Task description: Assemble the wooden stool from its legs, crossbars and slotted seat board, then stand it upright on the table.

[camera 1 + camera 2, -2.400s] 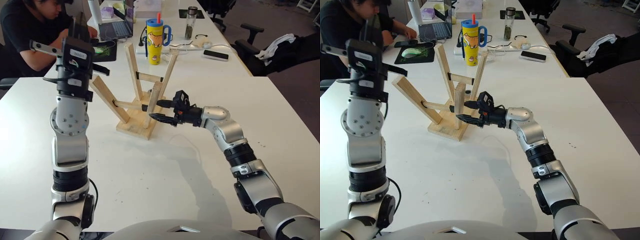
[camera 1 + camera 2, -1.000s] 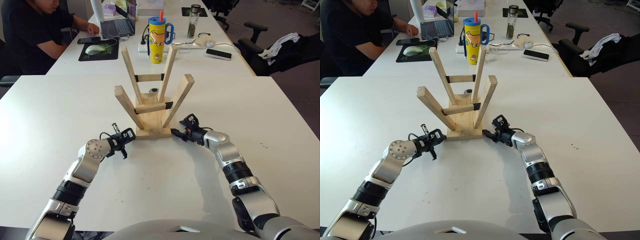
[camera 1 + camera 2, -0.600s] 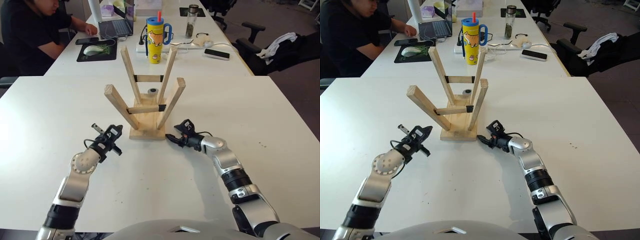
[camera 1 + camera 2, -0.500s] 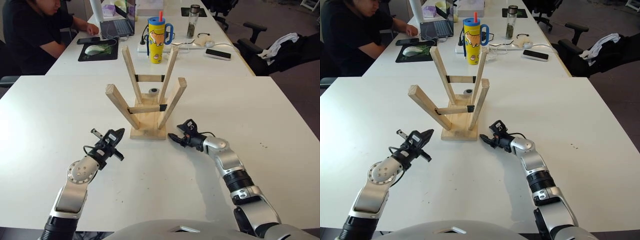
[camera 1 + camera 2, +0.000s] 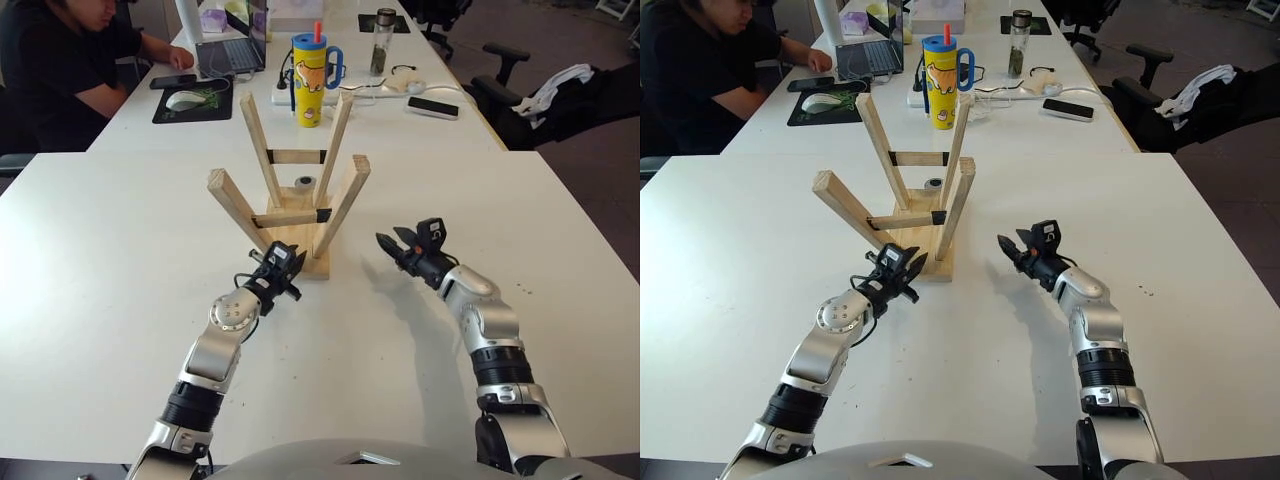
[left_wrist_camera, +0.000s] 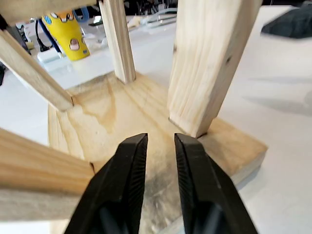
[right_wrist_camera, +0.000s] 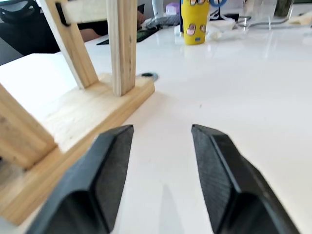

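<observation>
The wooden stool (image 5: 292,205) sits upside down in the middle of the white bench (image 5: 110,250). Its flat seat board (image 5: 936,268) lies on the bench and its four legs (image 5: 340,208) stick up and lean outward. Short crossbars (image 5: 297,156) join the legs together. The left claw (image 5: 285,270) is low at the near edge of the seat board, on the robot's left side. Its two black fingers (image 6: 127,165) are a little bit apart, just over the wood near the bottom of one leg, and they hold nothing. The right claw (image 5: 395,245) is near the stool on the robot's right side, a small way off from the seat board and not touching it. Its fingers (image 7: 217,161) are partly open over the bare bench, and it holds nothing too. On the next bench behind the stool stand a yellow cup (image 5: 311,80) with a blue handle and a bottle (image 5: 381,42).
</observation>
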`<state>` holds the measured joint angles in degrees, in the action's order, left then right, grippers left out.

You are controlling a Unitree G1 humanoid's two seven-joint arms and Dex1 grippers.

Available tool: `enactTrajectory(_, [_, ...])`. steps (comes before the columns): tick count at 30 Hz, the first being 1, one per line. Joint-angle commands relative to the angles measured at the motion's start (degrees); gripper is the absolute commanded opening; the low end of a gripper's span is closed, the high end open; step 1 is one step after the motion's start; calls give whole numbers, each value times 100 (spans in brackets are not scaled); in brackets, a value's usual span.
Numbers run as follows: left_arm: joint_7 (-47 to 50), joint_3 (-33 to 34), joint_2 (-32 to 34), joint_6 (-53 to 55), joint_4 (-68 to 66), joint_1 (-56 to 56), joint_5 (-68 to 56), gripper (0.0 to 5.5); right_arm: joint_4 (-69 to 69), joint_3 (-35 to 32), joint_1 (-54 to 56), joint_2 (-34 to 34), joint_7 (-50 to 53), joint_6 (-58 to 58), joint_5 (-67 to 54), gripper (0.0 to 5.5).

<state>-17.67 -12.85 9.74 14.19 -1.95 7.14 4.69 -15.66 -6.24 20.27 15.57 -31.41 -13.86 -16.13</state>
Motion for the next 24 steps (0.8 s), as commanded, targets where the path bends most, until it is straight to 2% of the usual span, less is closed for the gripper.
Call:
enactTrajectory(1, [12,-85,61,365,-245,-84,137,103,588,-265,362,-13,88,-79,-378,157])
enactTrajectory(4, [-76,-208,140,665,-357,-143,192,103,1676,-503,788,-258,148,-896,-1575,111])
enactTrajectory(9, [-92,-286,160,807,-528,-124,207,103,2706,-915,2125,-598,1018,-1784,-3337,111])
enactTrajectory(15, [-59,-372,61,823,-682,-109,198,103,2673,-1001,3253,-497,1462,-1670,-3504,111])
enactTrajectory(18, [-38,-369,41,838,-686,-126,194,103,2589,-1022,3370,-561,1626,-1689,-3572,111])
enactTrajectory(20, [-29,-353,31,862,-636,-158,172,103,2243,-447,2877,-720,1929,-2334,-3291,111])
enactTrajectory(22, [-25,-353,16,908,-571,-189,152,103,1816,927,1775,-661,2286,-3539,-2658,111])
enactTrajectory(24, [-37,-358,-15,987,-523,-170,120,103,1747,1809,447,-557,2490,-4169,-2306,111])
